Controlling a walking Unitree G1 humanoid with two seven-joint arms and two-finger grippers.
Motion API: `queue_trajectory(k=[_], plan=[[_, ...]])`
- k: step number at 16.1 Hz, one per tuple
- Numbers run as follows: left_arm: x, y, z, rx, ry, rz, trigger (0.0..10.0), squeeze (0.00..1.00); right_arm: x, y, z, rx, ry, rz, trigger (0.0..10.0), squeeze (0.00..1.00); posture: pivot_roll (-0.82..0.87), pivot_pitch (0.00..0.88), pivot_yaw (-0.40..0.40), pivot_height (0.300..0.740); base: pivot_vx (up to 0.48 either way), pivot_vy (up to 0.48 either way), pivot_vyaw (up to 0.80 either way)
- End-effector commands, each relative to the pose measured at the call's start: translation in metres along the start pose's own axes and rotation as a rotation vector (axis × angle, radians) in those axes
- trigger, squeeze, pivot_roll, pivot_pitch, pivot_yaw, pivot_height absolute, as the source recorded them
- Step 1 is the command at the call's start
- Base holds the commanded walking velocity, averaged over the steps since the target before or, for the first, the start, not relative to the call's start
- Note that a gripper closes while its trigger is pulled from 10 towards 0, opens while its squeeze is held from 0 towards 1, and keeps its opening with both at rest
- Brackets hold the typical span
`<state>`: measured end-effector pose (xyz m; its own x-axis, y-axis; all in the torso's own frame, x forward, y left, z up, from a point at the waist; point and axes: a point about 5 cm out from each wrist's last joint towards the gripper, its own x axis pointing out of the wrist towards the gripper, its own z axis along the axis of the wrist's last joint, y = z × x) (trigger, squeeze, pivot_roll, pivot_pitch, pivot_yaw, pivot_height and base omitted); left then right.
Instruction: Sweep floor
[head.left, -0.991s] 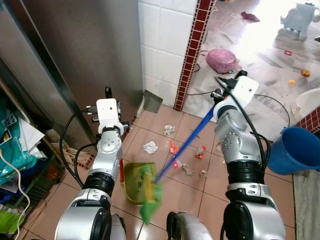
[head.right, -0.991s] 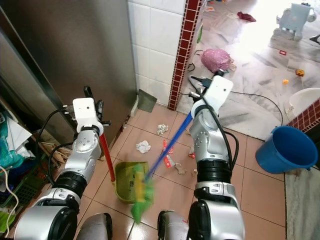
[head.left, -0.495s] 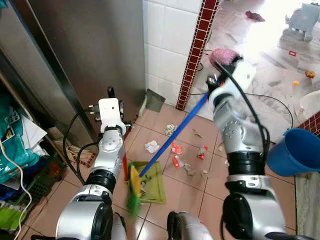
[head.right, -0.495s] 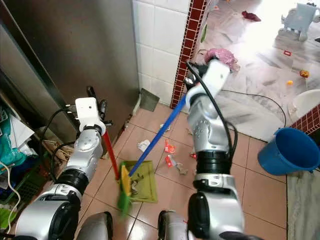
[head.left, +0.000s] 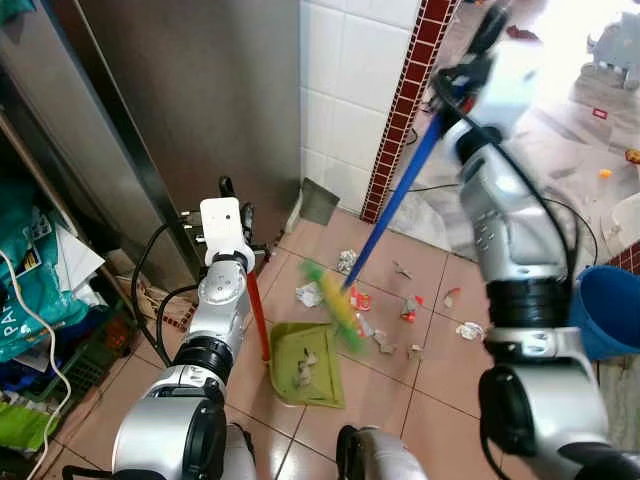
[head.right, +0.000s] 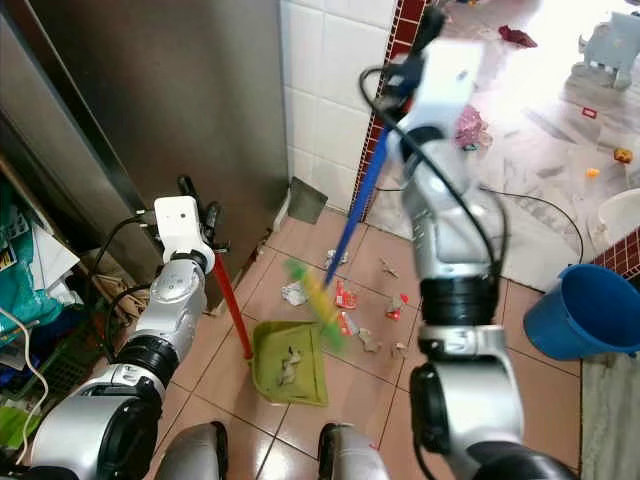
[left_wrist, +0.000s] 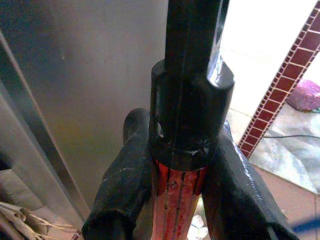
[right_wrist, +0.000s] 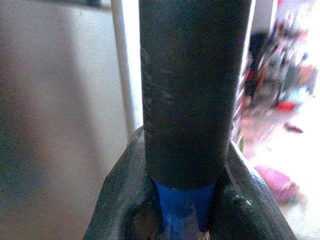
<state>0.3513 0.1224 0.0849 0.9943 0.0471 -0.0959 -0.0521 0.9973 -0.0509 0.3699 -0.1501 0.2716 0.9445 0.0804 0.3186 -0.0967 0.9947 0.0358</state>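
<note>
Left gripper (left_wrist: 177, 192) first: its two black fingers (left_wrist: 125, 185) are clamped on the red stick handle (head.left: 258, 318) of the flat green plastic dustpan (head.left: 308, 362), which sits on the terracotta floor tiles (head.left: 440, 385) just ahead of the robot, mouth facing the litter. A couple of pale scraps lie in the pan.

Over to the right gripper (right_wrist: 182, 220), raised high by the white tiled wall (head.left: 345, 95), fingers squeezed tight round the long blue broom handle (head.left: 395, 200). The handle slopes down and to the left to the blurred green-and-yellow broom head (head.left: 335, 300), which hangs just beyond the far lip of the dustpan, near the rubbish.

And there's plenty to go: a crumpled white paper wad (head.left: 310, 294) just left of the broom head, a red wrapper (head.left: 358, 299) beside it, more grey and red bits (head.left: 408, 305) scattered right, another white scrap (head.left: 468, 330) farther right near the blue plastic bucket (head.left: 610, 310).

By my reading this is mid-stroke, broom reaching out past the debris for another pull. The next move calls for planting the bristles on the far side of the paper wad and wrapper, then drawing them near into the pan's mouth while the left arm holds that pan flat and steady.
</note>
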Motion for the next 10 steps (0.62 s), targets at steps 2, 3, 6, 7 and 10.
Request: queue_trajectory(k=[2,3,6,7,10], plan=[[-0.002,-0.005,-0.01,-0.017,0.063,-0.041,10.0,0.0,0.002,-0.008,0.017,-0.167,-0.11,-0.025,10.0,0.0,-0.08,0.073,-0.016,0.74,0.0,0.0,0.0],[-0.001,-0.004,-0.007,-0.028,0.053,-0.056,10.0,0.0,-0.002,-0.01,0.011,-0.251,-0.11,-0.033,10.0,0.0,-0.07,0.072,-0.018,0.74,0.0,0.0,0.0],[-0.002,-0.005,0.009,-0.074,-0.026,-0.122,10.0,0.0,-0.016,-0.02,-0.018,-0.407,-0.029,-0.094,10.0,0.0,-0.07,0.073,-0.015,0.74,0.0,0.0,0.0],[-0.003,-0.005,0.014,-0.083,-0.052,-0.137,10.0,0.0,-0.021,-0.022,-0.026,-0.408,-0.005,-0.116,10.0,0.0,-0.06,0.073,-0.008,0.74,0.0,0.0,0.0],[-0.008,-0.005,0.03,-0.127,-0.108,-0.165,10.0,0.0,-0.035,-0.024,-0.047,-0.431,0.046,-0.147,10.0,0.0,-0.06,0.075,-0.003,0.74,0.0,0.0,-0.53]])
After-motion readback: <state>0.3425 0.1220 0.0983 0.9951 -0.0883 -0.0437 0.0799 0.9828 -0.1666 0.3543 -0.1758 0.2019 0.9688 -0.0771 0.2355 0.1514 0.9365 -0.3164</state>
